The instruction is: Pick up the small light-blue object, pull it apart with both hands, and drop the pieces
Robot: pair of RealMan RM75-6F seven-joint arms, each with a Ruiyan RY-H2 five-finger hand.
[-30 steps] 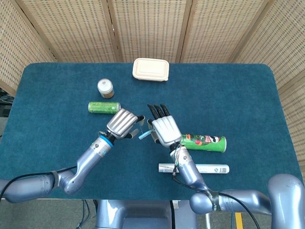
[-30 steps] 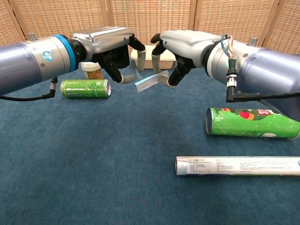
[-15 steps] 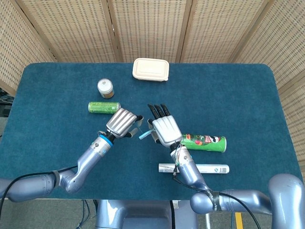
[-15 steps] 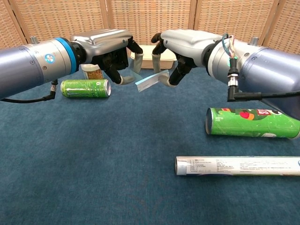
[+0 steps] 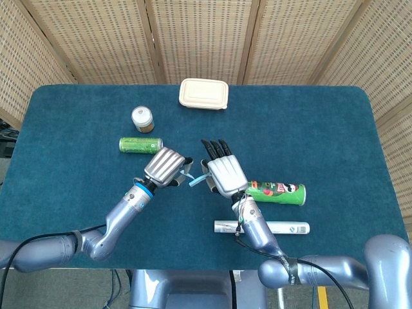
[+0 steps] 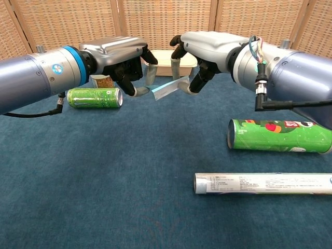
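a small flat light-blue object (image 6: 166,89) hangs above the table, its long axis running side to side, tilted up toward the right hand (image 6: 203,49), which pinches that end. the left hand (image 6: 120,58) has curled fingers touching the other end. dark teal felt table (image 5: 77,187), woven wicker screens (image 5: 193,32) behind.

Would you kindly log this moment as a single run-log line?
phase: pre-pull | small light-blue strip: aloft, one piece | right hand: pinches strip | left hand: fingertips at other end, grip unclear | pieces: not dropped
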